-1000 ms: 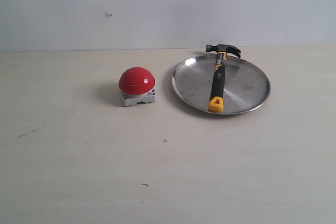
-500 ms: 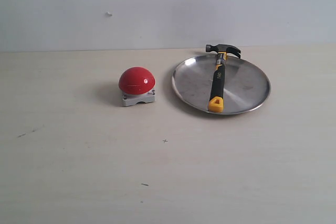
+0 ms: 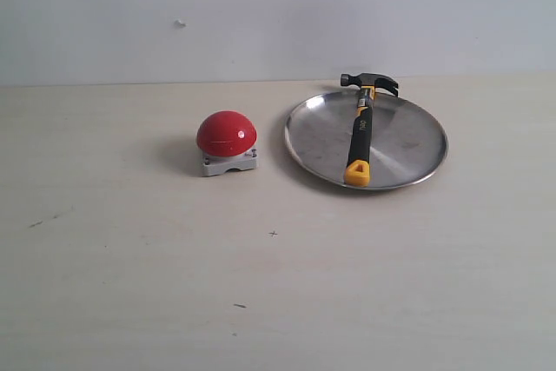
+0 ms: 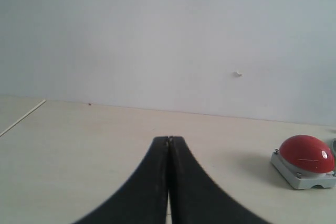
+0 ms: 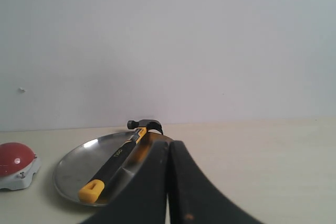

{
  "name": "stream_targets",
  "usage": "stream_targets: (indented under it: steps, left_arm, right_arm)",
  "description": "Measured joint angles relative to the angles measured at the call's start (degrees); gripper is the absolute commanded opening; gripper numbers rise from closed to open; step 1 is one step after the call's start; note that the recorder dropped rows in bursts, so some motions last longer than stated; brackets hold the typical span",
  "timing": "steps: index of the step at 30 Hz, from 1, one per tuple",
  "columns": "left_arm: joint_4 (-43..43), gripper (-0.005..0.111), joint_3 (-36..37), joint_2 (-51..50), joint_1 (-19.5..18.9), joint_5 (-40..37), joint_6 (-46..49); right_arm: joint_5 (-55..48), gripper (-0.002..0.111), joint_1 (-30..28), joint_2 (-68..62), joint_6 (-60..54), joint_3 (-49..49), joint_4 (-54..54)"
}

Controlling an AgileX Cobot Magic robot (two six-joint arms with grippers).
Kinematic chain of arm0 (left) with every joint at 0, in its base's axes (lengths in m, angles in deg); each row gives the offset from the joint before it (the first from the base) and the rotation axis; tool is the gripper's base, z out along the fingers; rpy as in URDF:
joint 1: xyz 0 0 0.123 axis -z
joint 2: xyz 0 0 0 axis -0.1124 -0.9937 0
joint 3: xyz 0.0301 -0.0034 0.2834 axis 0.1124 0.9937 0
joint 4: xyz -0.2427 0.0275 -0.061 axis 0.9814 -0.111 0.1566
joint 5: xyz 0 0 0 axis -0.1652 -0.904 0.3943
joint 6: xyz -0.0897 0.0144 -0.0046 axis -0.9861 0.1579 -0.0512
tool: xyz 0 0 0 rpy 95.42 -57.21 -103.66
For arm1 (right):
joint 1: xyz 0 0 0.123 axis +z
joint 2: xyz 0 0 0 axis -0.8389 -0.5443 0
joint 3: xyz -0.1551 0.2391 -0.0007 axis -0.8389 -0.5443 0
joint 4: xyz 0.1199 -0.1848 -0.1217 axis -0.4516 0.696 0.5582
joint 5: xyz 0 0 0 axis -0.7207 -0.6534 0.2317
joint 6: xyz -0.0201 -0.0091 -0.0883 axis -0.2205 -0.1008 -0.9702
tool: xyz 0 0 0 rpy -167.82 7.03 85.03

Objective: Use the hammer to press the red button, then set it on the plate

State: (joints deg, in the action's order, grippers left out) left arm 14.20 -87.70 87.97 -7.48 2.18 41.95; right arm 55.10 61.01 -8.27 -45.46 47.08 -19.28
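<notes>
The hammer (image 3: 360,132) lies on the plate (image 3: 408,141), head over its rim.
My left claw (image 4: 168,141) and right claw (image 5: 168,144) are pressed fully closed, holding nothing; the red button (image 3: 226,134) sits just beside the plate.

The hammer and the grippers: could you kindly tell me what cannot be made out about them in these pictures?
- Exterior view: the left gripper and right gripper lie outside the frame; the lettering on the hammer handle is too small to read.
- Left wrist view: the frame edge cuts off the shut gripper's base; the hammer is out of frame.
- Right wrist view: the shut gripper hides part of the plate rim.
</notes>
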Motion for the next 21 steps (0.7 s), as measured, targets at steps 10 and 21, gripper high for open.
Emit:
stream_targets:
  steps: [10, 21]
  left_arm:
    - [0.0, 0.0, 0.0, 0.0, 0.0, -0.7, 0.0]
    - [0.0, 0.0, 0.0, 0.0, 0.0, -1.0, 0.0]
  right_arm:
    - [0.0, 0.0, 0.0, 0.0, 0.0, 0.0, 0.0]
    - [0.0, 0.0, 0.0, 0.0, 0.0, 0.0, 0.0]
